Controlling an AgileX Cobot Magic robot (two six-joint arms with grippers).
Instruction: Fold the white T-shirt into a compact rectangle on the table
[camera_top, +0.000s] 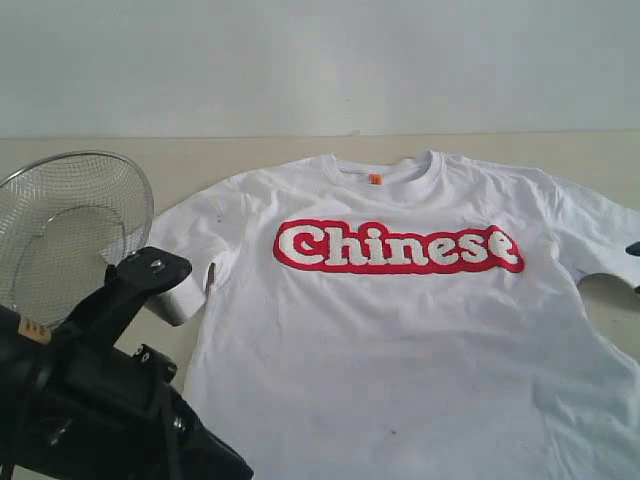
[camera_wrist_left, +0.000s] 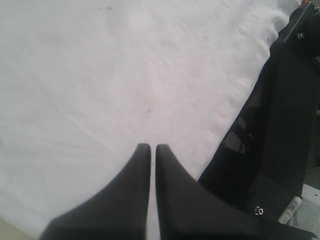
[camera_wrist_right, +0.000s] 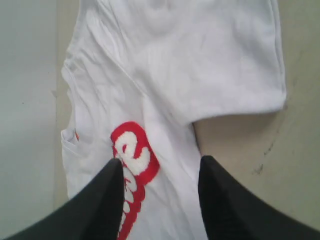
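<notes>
The white T-shirt (camera_top: 400, 330) lies spread flat, front up, on the table (camera_top: 230, 160), with red-and-white "Chinese" lettering (camera_top: 398, 247) across the chest and an orange neck tag (camera_top: 375, 179). My left gripper (camera_wrist_left: 152, 146) is shut with nothing in it, its tips above plain white shirt fabric (camera_wrist_left: 100, 75). My right gripper (camera_wrist_right: 161, 161) is open and empty, above the shirt (camera_wrist_right: 175, 60) beside the end of the lettering (camera_wrist_right: 132, 155) and near the armpit of one sleeve (camera_wrist_right: 235, 75). Only a dark sliver of the right arm (camera_top: 634, 250) shows in the exterior view.
A round wire-mesh basket (camera_top: 70, 225) stands at the left, close to the shirt's sleeve. My black left arm (camera_top: 100, 400) fills the lower left corner of the exterior view. Bare tabletop (camera_wrist_right: 285, 165) shows beside the right sleeve.
</notes>
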